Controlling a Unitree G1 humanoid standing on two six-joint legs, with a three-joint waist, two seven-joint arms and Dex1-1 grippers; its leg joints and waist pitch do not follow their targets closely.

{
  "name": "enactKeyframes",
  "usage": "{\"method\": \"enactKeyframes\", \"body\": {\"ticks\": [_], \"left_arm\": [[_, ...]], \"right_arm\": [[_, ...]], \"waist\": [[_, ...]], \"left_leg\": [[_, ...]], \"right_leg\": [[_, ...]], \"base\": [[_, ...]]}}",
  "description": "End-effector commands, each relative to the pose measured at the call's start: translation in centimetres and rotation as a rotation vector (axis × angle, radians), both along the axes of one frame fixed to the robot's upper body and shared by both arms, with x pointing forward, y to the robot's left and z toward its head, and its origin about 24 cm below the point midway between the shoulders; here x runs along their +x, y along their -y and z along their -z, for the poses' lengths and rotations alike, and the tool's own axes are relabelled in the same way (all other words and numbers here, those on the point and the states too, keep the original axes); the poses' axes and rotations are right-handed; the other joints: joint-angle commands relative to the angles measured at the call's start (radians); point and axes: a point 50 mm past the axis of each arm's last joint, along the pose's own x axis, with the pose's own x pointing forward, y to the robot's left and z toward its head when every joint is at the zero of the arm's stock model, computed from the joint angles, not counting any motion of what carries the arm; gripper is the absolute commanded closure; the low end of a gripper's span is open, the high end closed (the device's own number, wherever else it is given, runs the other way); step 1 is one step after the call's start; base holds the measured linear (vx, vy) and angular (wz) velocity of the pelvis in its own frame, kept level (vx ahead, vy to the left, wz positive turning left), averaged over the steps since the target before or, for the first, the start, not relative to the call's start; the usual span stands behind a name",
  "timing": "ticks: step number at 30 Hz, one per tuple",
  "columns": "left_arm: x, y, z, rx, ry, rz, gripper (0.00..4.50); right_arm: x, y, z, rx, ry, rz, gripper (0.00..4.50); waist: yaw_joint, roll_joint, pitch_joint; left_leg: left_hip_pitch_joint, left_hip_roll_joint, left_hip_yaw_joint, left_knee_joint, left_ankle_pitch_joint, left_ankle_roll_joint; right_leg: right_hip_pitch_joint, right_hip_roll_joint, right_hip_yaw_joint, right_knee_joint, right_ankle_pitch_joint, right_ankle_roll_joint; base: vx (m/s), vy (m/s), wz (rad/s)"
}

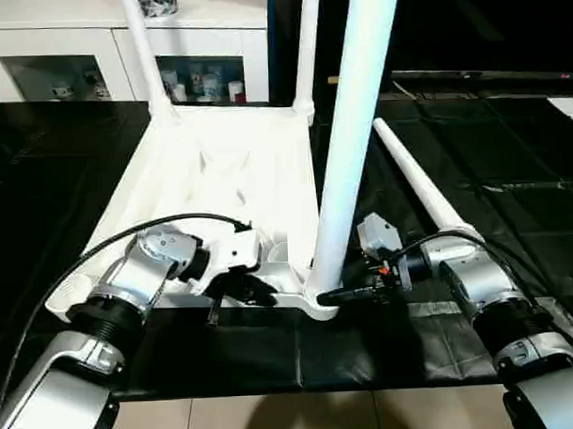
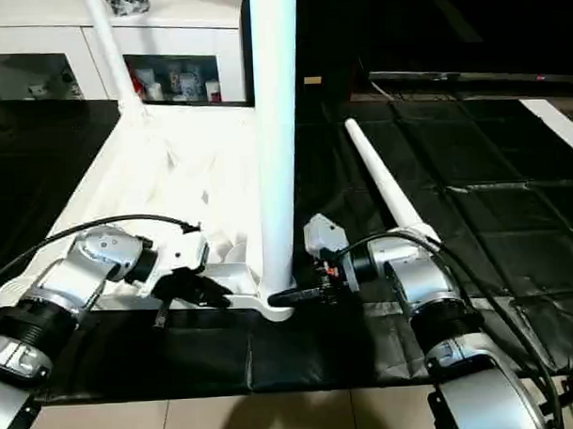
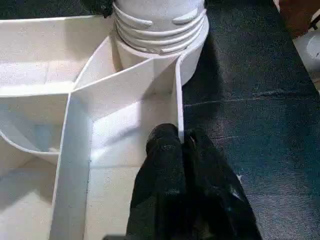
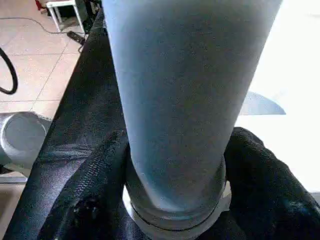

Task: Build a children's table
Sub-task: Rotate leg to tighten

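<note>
The children's table [image 1: 219,174] lies upside down on the black mat, its ribbed underside facing up. Two legs stand at the far corners [image 1: 144,50] [image 1: 304,54]. A third leg [image 1: 354,127] stands upright in the near right corner socket [image 3: 160,35]. My right gripper [image 4: 175,190] is shut on the base of this leg, one finger on each side. My left gripper [image 3: 182,150] is shut on the thin near wall of the table's frame [image 3: 178,100], just beside that socket. A loose fourth leg [image 1: 417,186] lies on the mat to the right.
A white glass-door cabinet [image 1: 74,52] stands behind the mat at the far left. The mat's near edge [image 1: 302,388] meets tiled floor in front of me. Black cables run along both forearms.
</note>
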Motion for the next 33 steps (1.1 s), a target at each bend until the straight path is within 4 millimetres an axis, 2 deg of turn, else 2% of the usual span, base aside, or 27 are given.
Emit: {"method": "enactKeyframes", "body": {"ticks": [1, 5, 7, 8, 9, 10, 11, 12, 14, 15, 16, 17, 18, 19, 20, 22, 23, 24, 25, 28, 30, 32, 33], "left_arm": [[-0.4, 0.6, 0.7, 0.044, -0.031, 0.051, 4.50], [0.1, 1.2, 0.6, -0.012, -0.036, -0.053, 4.50], [0.8, 2.5, 0.2, -0.104, -0.025, -0.196, 4.50], [0.9, 2.7, 0.1, -0.122, -0.025, -0.224, 4.50], [1.4, 3.6, -0.2, -0.182, -0.020, -0.329, 4.50], [1.5, 4.2, -0.4, -0.214, -0.031, -0.385, 4.50], [1.5, 4.3, -0.4, -0.219, -0.032, -0.396, 4.50], [1.7, 5.1, -0.6, -0.251, -0.039, -0.460, 4.50], [1.8, 5.5, -0.7, -0.268, -0.052, -0.504, 4.50], [2.0, 6.4, -0.8, -0.285, -0.052, -0.587, 4.50], [2.1, 6.6, -0.8, -0.289, -0.051, -0.613, 4.50], [2.2, 7.2, -0.9, -0.288, -0.042, -0.646, 4.50], [2.5, 7.8, -1.0, -0.287, -0.018, -0.708, 4.50], [2.5, 7.9, -1.0, -0.286, -0.014, -0.719, 4.50], [2.7, 8.2, -1.2, -0.281, 0.011, -0.741, 4.50], [3.0, 8.6, -1.6, -0.271, 0.061, -0.785, 4.50], [3.0, 8.6, -1.6, -0.270, 0.063, -0.788, 4.50], [3.0, 8.7, -1.8, -0.266, 0.077, -0.804, 4.50], [2.9, 8.8, -1.8, -0.266, 0.069, -0.805, 4.50], [2.8, 8.6, -1.7, -0.251, 0.070, -0.808, 4.50], [2.8, 8.5, -1.6, -0.241, 0.074, -0.811, 4.50], [2.8, 8.4, -1.5, -0.234, 0.081, -0.809, 4.50], [2.8, 8.2, -1.4, -0.225, 0.089, -0.807, 4.50]], "right_arm": [[-0.4, -0.3, 0.3, -0.002, -0.019, -0.043, 1.93], [-1.1, -0.6, 0.8, 0.046, -0.061, -0.020, 1.93], [-1.5, -1.0, 1.5, 0.107, -0.110, 0.070, 1.94], [-1.6, -1.1, 1.7, 0.116, -0.115, 0.089, 1.94], [-1.9, -1.5, 2.4, 0.139, -0.137, 0.172, 1.94], [-1.7, -1.9, 2.8, 0.152, -0.167, 0.251, 1.94], [-1.7, -2.0, 2.8, 0.156, -0.172, 0.264, 1.94], [-1.5, -2.7, 3.2, 0.177, -0.207, 0.348, 1.98], [-1.3, -3.1, 3.4, 0.186, -0.226, 0.395, 2.07], [-0.5, -4.2, 3.4, 0.210, -0.258, 0.501, 2.15], [-0.3, -4.6, 3.4, 0.217, -0.268, 0.535, 2.15], [0.3, -5.3, 3.3, 0.224, -0.287, 0.606, 2.14], [1.1, -6.3, 3.3, 0.215, -0.311, 0.713, 2.14], [1.3, -6.4, 3.2, 0.213, -0.315, 0.731, 2.14], [1.7, -7.0, 3.1, 0.203, -0.316, 0.782, 2.14], [2.2, -7.9, 2.7, 0.188, -0.296, 0.835, 2.14], [2.2, -8.0, 2.7, 0.188, -0.294, 0.836, 2.14], [2.3, -8.1, 2.7, 0.179, -0.281, 0.858, 2.14], [2.4, -7.8, 2.8, 0.177, -0.276, 0.881, 2.14], [2.4, -6.9, 3.0, 0.179, -0.266, 0.913, 2.14], [2.3, -6.5, 3.0, 0.174, -0.250, 0.916, 2.14], [2.2, -5.9, 3.2, 0.166, -0.220, 0.914, 2.14], [2.1, -5.2, 3.2, 0.172, -0.216, 0.916, 1.58]], "waist": [[-0.006, -0.001, -0.067], [-0.002, 0.001, -0.066], [0.004, 0.002, -0.065], [0.005, 0.003, -0.062], [0.006, 0.004, -0.060], [-0.001, 0.002, -0.056], [-0.001, 0.002, -0.056], [-0.010, 0.002, -0.055], [-0.023, -0.003, -0.056], [-0.027, -0.002, -0.056], [-0.038, 0.001, -0.055], [-0.043, 0.000, -0.056], [-0.059, 0.007, -0.058], [-0.067, 0.005, -0.058], [-0.067, 0.005, -0.062], [-0.077, 0.003, -0.065], [-0.077, 0.003, -0.065], [-0.076, -0.003, -0.069], [-0.074, 0.000, -0.072], [-0.072, 0.003, -0.074], [-0.071, 0.003, -0.071], [-0.070, 0.007, -0.070], [-0.069, 0.008, -0.070]], "left_leg": [[0.002, 0.029, 0.000, -0.065, -0.191, 0.053], [0.004, 0.031, 0.001, -0.066, -0.191, 0.054], [0.008, 0.032, 0.002, -0.066, -0.196, 0.053], [0.010, 0.033, 0.001, -0.068, -0.223, 0.047], [0.010, 0.032, -0.002, -0.070, -0.244, 0.038], [0.008, 0.031, -0.005, -0.075, -0.268, 0.025], [0.008, 0.031, -0.005, -0.075, -0.268, 0.025], [0.010, 0.023, -0.009, -0.074, -0.287, 0.015], [0.003, 0.017, -0.010, -0.072, -0.273, 0.016], [0.002, 0.015, -0.009, -0.072, -0.267, 0.020], [0.003, 0.013, -0.009, -0.071, -0.271, 0.020], [0.001, 0.011, -0.010, -0.070, -0.268, 0.020], [-0.005, 0.010, -0.012, -0.071, -0.250, 0.016], [-0.009, 0.008, -0.013, -0.071, -0.246, 0.015], [-0.004, 0.005, -0.010, -0.066, -0.239, 0.026], [-0.006, 0.006, -0.008, -0.066, -0.211, 0.037], [-0.006, 0.006, -0.008, -0.066, -0.211, 0.037], [-0.006, 0.008, -0.003, -0.064, -0.177, 0.056], [-0.011, 0.009, -0.004, -0.064, -0.140, 0.067], [-0.014, 0.013, -0.003, -0.061, -0.093, 0.086], [-0.012, 0.012, -0.001, -0.061, -0.105, 0.092], [-0.010, 0.013, 0.000, -0.062, -0.120, 0.088], [-0.009, 0.014, 0.000, -0.063, -0.126, 0.086]], "right_leg": [[0.057, -0.071, 0.055, -0.073, -0.278, -0.182], [0.057, -0.071, 0.056, -0.076, -0.278, -0.181], [0.055, -0.070, 0.057, -0.077, -0.275, -0.184], [0.053, -0.072, 0.056, -0.081, -0.309, -0.183], [0.054, -0.076, 0.055, -0.088, -0.356, -0.171], [0.054, -0.076, 0.053, -0.092, -0.417, -0.153], [0.054, -0.076, 0.053, -0.092, -0.417, -0.153], [0.054, -0.078, 0.048, -0.103, -0.501, -0.119], [0.058, -0.077, 0.045, -0.109, -0.535, -0.090], [0.058, -0.076, 0.044, -0.110, -0.540, -0.084], [0.053, -0.074, 0.043, -0.115, -0.551, -0.080], [0.055, -0.075, 0.040, -0.116, -0.557, -0.076], [0.056, -0.072, 0.039, -0.113, -0.533, -0.077], [0.060, -0.070, 0.036, -0.113, -0.529, -0.074], [0.058, -0.069, 0.036, -0.116, -0.514, -0.072], [0.057, -0.067, 0.039, -0.109, -0.451, -0.096], [0.057, -0.067, 0.039, -0.109, -0.451, -0.096], [0.057, -0.065, 0.043, -0.102, -0.377, -0.114], [0.063, -0.065, 0.044, -0.091, -0.308, -0.134], [0.065, -0.063, 0.046, -0.078, -0.183, -0.175], [0.066, -0.065, 0.046, -0.080, -0.181, -0.186], [0.065, -0.065, 0.046, -0.084, -0.202, -0.183], [0.065, -0.066, 0.046, -0.084, -0.210, -0.183]], "base": [[0.000, 0.000, 0.00], [0.000, 0.000, 0.00], [0.000, 0.000, 0.00], [0.000, 0.000, 0.00], [0.000, 0.000, 0.00], [0.000, 0.000, 0.00], [0.000, 0.000, 0.00], [0.000, 0.000, 0.00], [0.000, 0.000, 0.00], [0.000, 0.000, 0.00], [0.000, 0.000, 0.00], [0.000, 0.000, 0.00], [0.000, 0.000, 0.00], [0.000, 0.000, 0.00], [0.000, 0.000, 0.00], [0.000, 0.000, 0.00], [0.000, 0.000, 0.00], [0.000, 0.000, 0.00], [0.000, 0.000, 0.00], [0.000, 0.000, 0.00], [0.000, 0.000, 0.00], [0.000, 0.000, 0.00], [0.000, 0.000, 0.00]]}}
